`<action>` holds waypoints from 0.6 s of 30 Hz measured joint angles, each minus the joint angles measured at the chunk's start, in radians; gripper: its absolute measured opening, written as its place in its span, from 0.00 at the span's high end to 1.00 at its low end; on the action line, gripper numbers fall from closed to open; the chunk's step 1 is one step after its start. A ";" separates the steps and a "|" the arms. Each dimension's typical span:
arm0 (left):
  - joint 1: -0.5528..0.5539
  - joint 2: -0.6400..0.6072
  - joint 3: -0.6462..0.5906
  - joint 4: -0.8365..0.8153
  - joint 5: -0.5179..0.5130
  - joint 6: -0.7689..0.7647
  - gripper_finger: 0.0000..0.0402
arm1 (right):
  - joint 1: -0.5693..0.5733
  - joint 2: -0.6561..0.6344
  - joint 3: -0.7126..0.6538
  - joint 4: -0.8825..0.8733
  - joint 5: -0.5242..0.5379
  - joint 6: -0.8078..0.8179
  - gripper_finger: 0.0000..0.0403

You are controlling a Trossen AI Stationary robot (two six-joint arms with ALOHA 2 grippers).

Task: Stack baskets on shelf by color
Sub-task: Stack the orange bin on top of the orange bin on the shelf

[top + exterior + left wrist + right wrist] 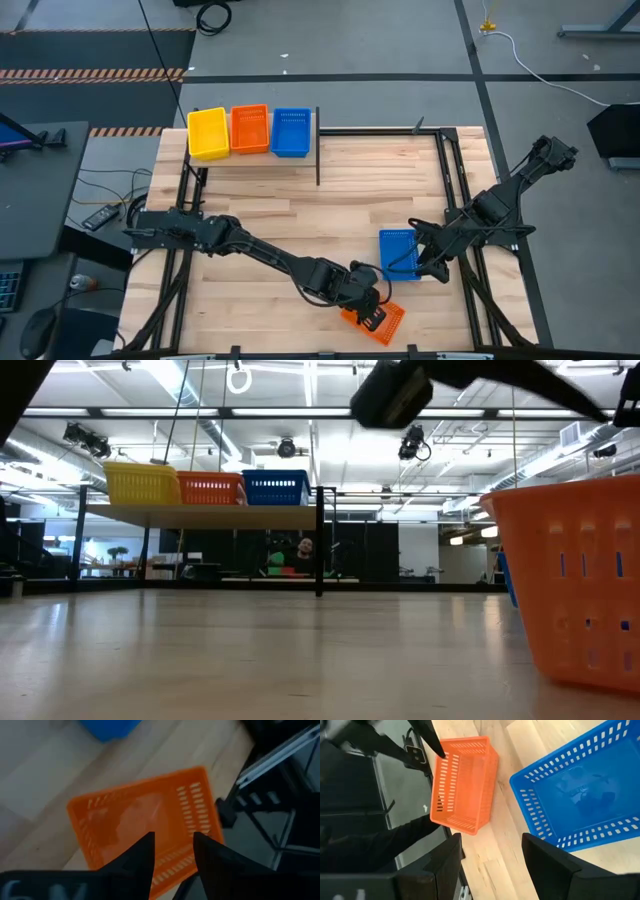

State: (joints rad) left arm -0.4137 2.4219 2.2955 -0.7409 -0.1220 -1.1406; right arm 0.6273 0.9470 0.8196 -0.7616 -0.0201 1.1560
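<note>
nearest, at the table's front edge, an orange basket [380, 318] sits skewed with the left gripper [368, 306] right over it – fingers [142, 855] parted a little above its open inside, gripping nothing. just behind and to the right, a blue basket [397, 251] rests on the wooden table [300, 215] with the right gripper [428, 262] at its corner, jaws half open and empty. farthest back, the shelf [262, 160] carries a yellow basket [207, 133], another orange one [250, 129] and another blue one [291, 131] side by side.

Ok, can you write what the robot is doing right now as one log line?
left hand: open over orange basket | right hand: open, at blue basket | shelf: yellow, orange, blue baskets
</note>
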 joint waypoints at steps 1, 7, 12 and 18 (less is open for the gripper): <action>0.000 0.003 0.000 -0.008 0.010 0.000 0.65 | 0.000 0.000 0.000 0.000 -0.006 0.000 0.47; 0.002 0.024 -0.002 -0.023 0.100 -0.015 0.67 | 0.000 0.000 0.000 -0.003 -0.047 -0.011 0.47; 0.002 0.039 0.000 -0.023 0.102 -0.027 0.67 | 0.000 0.000 0.000 -0.003 -0.049 -0.029 0.47; 0.002 0.054 -0.001 -0.099 0.131 -0.060 0.67 | 0.000 0.000 0.000 -0.003 -0.058 -0.050 0.47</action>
State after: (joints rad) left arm -0.4115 2.4763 2.2944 -0.8400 0.0093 -1.2007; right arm 0.6273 0.9466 0.8196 -0.7643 -0.0785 1.1062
